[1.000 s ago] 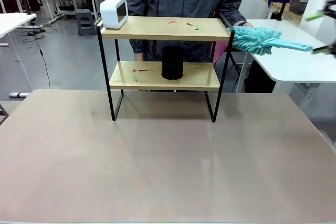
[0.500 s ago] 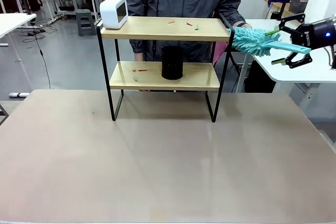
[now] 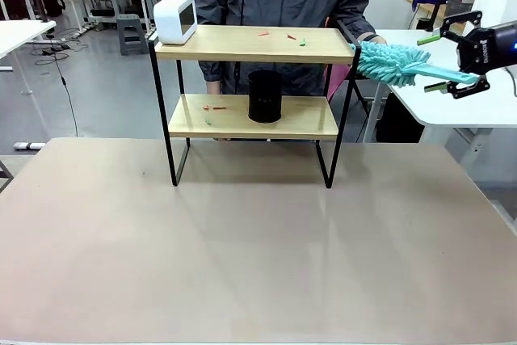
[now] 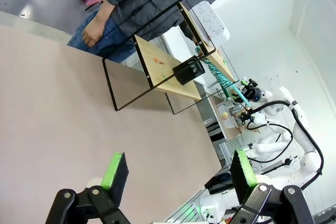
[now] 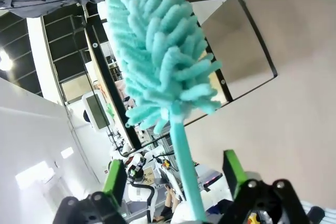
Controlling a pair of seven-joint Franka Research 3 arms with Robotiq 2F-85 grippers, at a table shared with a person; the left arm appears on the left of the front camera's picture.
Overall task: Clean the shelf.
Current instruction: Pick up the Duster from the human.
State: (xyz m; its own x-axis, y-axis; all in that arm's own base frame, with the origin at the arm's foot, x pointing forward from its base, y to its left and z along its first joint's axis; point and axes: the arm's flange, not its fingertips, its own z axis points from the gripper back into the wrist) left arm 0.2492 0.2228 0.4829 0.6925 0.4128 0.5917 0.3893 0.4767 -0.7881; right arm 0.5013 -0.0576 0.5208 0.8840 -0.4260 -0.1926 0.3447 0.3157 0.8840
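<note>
right gripper [image 3: 426,63] spread around duster handle [image 3: 449,74], beside shelf [image 3: 234,43]

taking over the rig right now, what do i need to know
Left gripper: open, holding nothing, above the table.
Right gripper: open, fingers either side of the teal duster handle, not yet closed on it.
The person's hand holds the duster out in the air past the right end of the shelf.
Top board: orange and green scraps and a white device. Lower board: more scraps and a black cup.
Done: no wiping.
Left: grasp the duster, sweep both boards.
</note>
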